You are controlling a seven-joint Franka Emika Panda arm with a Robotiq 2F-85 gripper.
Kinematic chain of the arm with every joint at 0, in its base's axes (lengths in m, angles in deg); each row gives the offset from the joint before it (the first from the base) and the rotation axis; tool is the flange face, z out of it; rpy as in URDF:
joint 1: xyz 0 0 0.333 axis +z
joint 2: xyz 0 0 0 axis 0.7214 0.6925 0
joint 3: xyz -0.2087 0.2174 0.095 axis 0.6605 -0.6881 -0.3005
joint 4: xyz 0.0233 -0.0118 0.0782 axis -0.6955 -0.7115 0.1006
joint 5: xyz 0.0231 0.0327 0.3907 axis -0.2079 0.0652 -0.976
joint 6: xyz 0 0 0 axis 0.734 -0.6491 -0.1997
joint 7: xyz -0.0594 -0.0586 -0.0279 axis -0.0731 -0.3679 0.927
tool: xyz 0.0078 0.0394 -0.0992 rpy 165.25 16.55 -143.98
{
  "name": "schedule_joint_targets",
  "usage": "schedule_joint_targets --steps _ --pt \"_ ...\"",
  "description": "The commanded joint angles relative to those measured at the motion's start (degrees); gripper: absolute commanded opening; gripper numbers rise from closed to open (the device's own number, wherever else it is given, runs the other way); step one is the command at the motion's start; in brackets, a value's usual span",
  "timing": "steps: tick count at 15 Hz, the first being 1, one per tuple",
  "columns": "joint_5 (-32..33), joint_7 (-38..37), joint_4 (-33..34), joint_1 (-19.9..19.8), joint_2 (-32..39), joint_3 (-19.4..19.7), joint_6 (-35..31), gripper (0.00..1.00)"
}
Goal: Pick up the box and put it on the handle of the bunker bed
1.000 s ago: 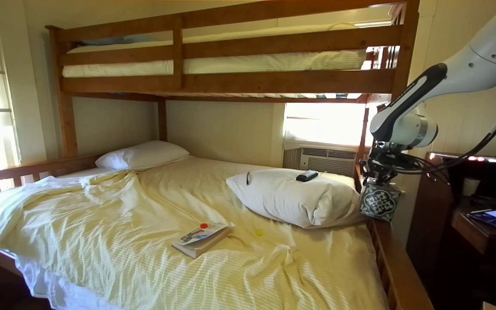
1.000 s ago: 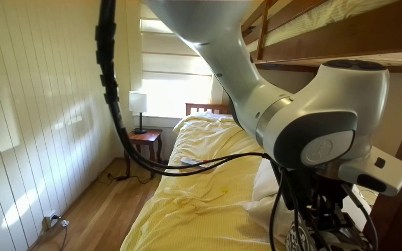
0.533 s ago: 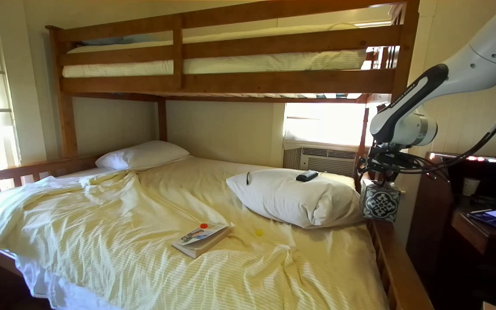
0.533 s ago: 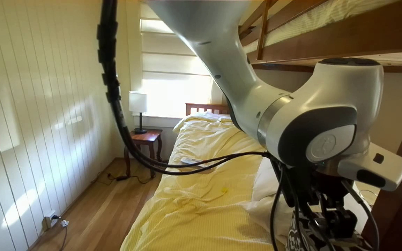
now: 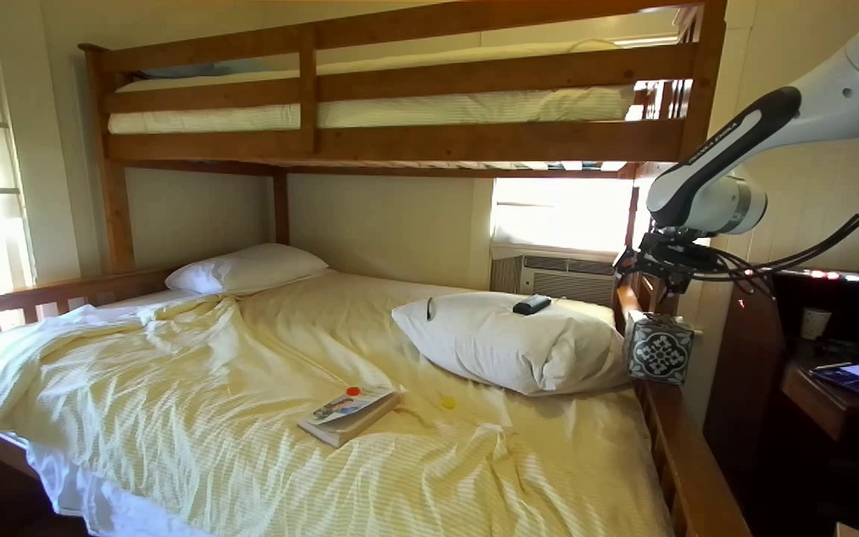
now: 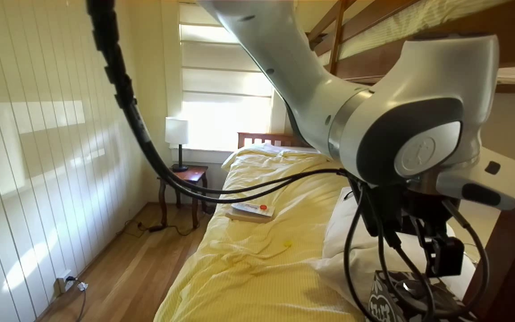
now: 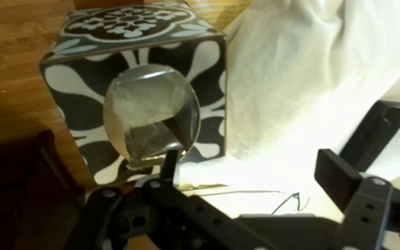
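The box (image 5: 661,349), grey-teal with white patterns, stands upright beside the pillow, on the brown wooden side rail (image 5: 679,440) that is the handle of the bunker bed. In the wrist view its top face, with a round clear-film window, fills the upper left: the box (image 7: 134,100). My gripper (image 5: 652,282) hangs just above it, apart from it. Seen from the wrist, the gripper (image 7: 252,170) has its fingers spread wide, with nothing between them. In an exterior view cables partly cover the box (image 6: 380,302), and its base is cut off.
A white pillow (image 5: 511,343) bearing a dark remote (image 5: 532,304) touches or nearly touches the box. The bed post (image 5: 702,97) and the upper-bunk guard rail (image 5: 496,140) rise nearby. A book (image 5: 350,415) lies on the bed. A desk (image 5: 817,380) stands at the right.
The gripper has opened, let go of the box and risen above it. The box, slightly tilted in the grip before, now stands level on the rail.
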Motion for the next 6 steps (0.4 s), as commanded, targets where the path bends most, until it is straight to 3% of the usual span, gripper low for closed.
schedule_joint_targets --steps 1,6 --pt "-3.43 0.74 -2.42 0.86 -5.28 -1.2 -4.89 1.0" --pt "-2.12 -0.31 -0.54 0.51 -4.86 -2.71 -3.96 1.0"
